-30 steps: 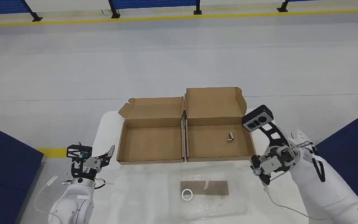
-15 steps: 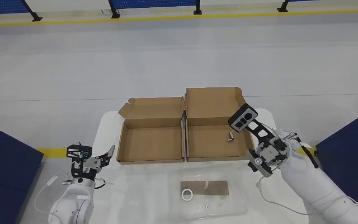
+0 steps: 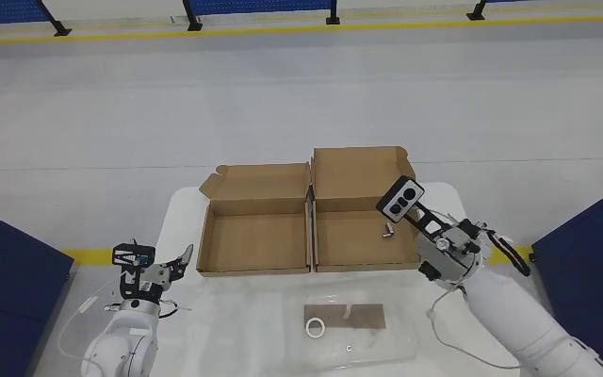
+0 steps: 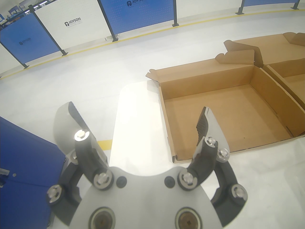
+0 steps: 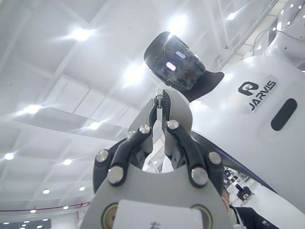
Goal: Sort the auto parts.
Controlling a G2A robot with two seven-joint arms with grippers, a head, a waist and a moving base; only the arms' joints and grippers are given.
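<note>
Clamping a small threaded silver metal screw (image 5: pixel 159 100) between its ribbed pads, the right gripper (image 5: pixel 159 99) points up at the hall ceiling, its jaws drawn together on the screw near their tips. From above, the right arm (image 3: pixel 495 306) sits over the white table (image 3: pixel 245 302) at about 4 o'clock from the right-hand open brown cardboard box (image 3: pixel 363 247). Inside that box a small grey metal part (image 3: pixel 387 228) lies on the floor toward its 3 o'clock wall. Touching it at 9 o'clock stands the left-hand open brown cardboard box (image 3: pixel 254 243), lid flap folded back at 12 o'clock, with bare cardboard inside. The left gripper (image 3: pixel 175 263) hangs at about 8 o'clock from that box, near the table's edge, with its jaws wide apart and nothing between them. Its own wrist view shows the two fingers (image 4: pixel 206 122) spread over the tabletop, just beside the near corner of the left-hand box. At 6 o'clock from the seam between the two boxes, near the table's front edge, lies a clear plastic tray (image 3: pixel 391 351). In it rest a flat brown cardboard strip (image 3: pixel 363 318) and, at the strip's 8 o'clock end, a white ring (image 3: pixel 316 328). The tray lies apart from both boxes and from both grippers.
</note>
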